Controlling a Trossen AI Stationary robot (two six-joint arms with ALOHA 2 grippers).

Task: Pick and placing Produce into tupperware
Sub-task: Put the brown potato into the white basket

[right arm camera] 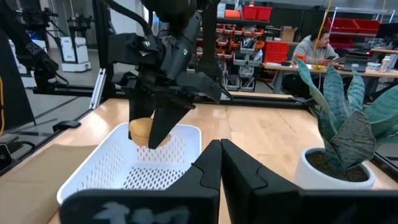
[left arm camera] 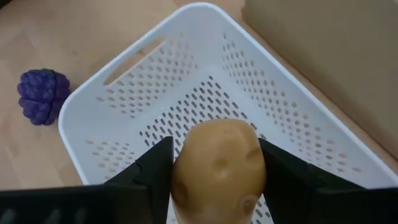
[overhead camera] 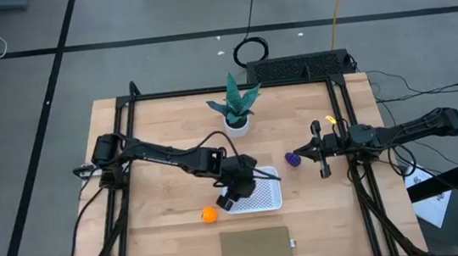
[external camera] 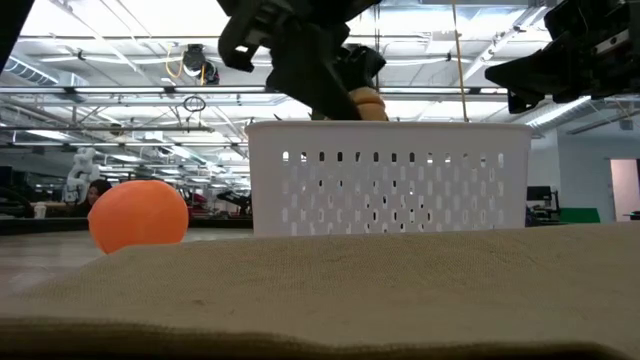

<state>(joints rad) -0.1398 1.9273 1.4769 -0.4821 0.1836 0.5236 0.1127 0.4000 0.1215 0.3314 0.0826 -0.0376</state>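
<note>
Smooth, tan, oval potato (left arm camera: 217,165) fills the lower centre of the left wrist view, clamped in the left gripper (left arm camera: 214,171) above the perforated white tupperware (left arm camera: 155,93). Bumpy purple lump (left arm camera: 42,96) lies upper left; right gripper (right arm camera: 221,162) closed, empty.

Potato (left arm camera: 219,168): lower end cut off at the left wrist view's edge, sides covered by the left hand (left arm camera: 214,180) clamping it. From above, the potato is lost under that hand. Low view: tan pad (external camera: 320,295) fills the foreground, hiding the base of the white basket (external camera: 390,175) and underside of the orange ball (external camera: 138,215). Purple lump unseen from there.
</note>
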